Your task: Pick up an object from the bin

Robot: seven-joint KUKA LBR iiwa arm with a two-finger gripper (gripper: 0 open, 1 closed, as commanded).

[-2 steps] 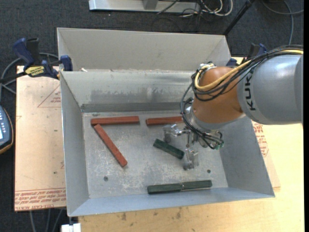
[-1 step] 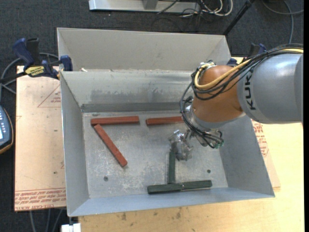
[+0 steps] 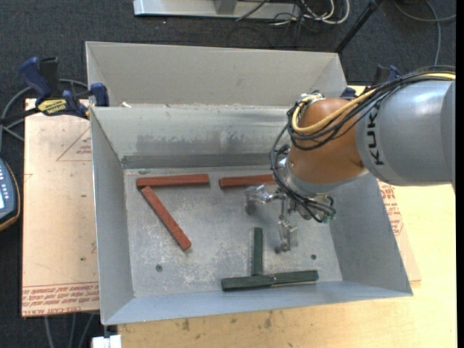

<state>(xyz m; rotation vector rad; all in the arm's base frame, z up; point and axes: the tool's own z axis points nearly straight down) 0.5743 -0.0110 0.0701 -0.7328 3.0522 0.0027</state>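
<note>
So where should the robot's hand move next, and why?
Probably a small shift toward the view's left, so it sits over the dark green bar that points front to back. The gripper hangs just right of that bar, above bare bin floor, and that bar is the nearest thing to it.

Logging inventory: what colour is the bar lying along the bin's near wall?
Dark green; the bar shows best in the camera view.

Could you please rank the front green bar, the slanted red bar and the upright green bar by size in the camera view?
1. Front green bar, longest.
2. Slanted red bar, somewhat shorter.
3. Upright green bar, clearly smallest.
</note>
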